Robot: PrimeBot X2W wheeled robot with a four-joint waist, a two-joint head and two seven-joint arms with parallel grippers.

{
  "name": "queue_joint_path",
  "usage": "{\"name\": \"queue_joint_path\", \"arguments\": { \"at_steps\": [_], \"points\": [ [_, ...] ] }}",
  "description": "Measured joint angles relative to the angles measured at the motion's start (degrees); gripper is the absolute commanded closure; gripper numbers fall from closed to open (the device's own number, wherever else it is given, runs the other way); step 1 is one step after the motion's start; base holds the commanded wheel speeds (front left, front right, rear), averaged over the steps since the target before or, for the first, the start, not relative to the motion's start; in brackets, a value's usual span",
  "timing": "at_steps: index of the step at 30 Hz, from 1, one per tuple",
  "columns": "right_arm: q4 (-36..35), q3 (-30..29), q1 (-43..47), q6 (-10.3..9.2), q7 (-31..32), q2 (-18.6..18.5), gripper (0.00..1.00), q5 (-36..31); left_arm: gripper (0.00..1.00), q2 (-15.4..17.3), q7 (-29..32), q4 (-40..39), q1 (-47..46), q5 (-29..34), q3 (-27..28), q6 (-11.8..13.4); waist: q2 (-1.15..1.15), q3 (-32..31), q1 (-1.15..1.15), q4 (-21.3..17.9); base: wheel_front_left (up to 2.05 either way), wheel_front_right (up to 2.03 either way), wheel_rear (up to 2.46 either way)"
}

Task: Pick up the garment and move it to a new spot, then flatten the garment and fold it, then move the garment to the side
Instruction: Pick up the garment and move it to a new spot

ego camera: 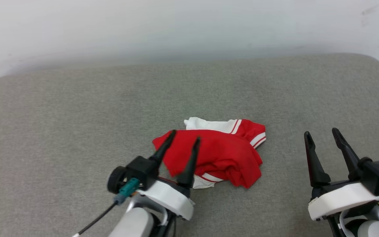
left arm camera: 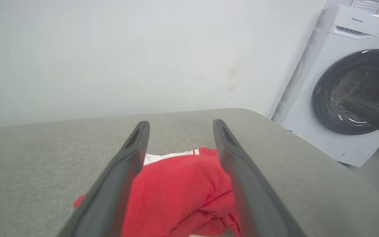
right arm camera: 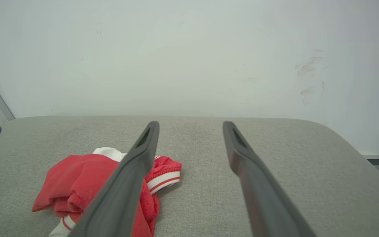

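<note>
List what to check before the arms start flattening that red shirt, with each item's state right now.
1. Left gripper open: ok, jaws apart above the garment.
2. Left gripper clear of the cloth: ok.
3. Right gripper open: ok, empty, standing apart to the garment's right.
4. Garment fully on the grey surface: ok, away from its edges.
5. Garment flat: not ok, it lies as a crumpled heap.
6. Hem or collar to grasp in sight: cannot tell; folds hide them, though a striped sleeve cuff shows.
</note>
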Motion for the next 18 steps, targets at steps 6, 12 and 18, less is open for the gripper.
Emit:
{"name": "queue_joint_path", "arguments": {
  "at_steps": [6,12,18],
  "points": [
    [-0.3,-0.8,1.8,-0.01,0.7,0.0,0.00,-0.5,0.00,4.2,-0.3,-0.3,1.9,-0.7,5.5,3.6,0.00,-2.3,0.00,2.4,0.00,0.00,0.00],
    [-0.2,-0.9,3.2,0.00,1.5,0.0,0.00,-0.5,0.00,9.0,-0.4,-0.2,5.6,-1.8,10.6,5.9,0.00,-4.3,0.00,3.4,0.00,0.00,0.00],
    [-0.1,-0.9,4.5,-0.01,1.9,0.0,0.00,-0.5,0.00,11.3,-0.3,-0.8,9.4,-3.4,12.6,6.5,0.00,-5.7,0.00,3.5,0.00,0.00,0.00]
  ]
}}
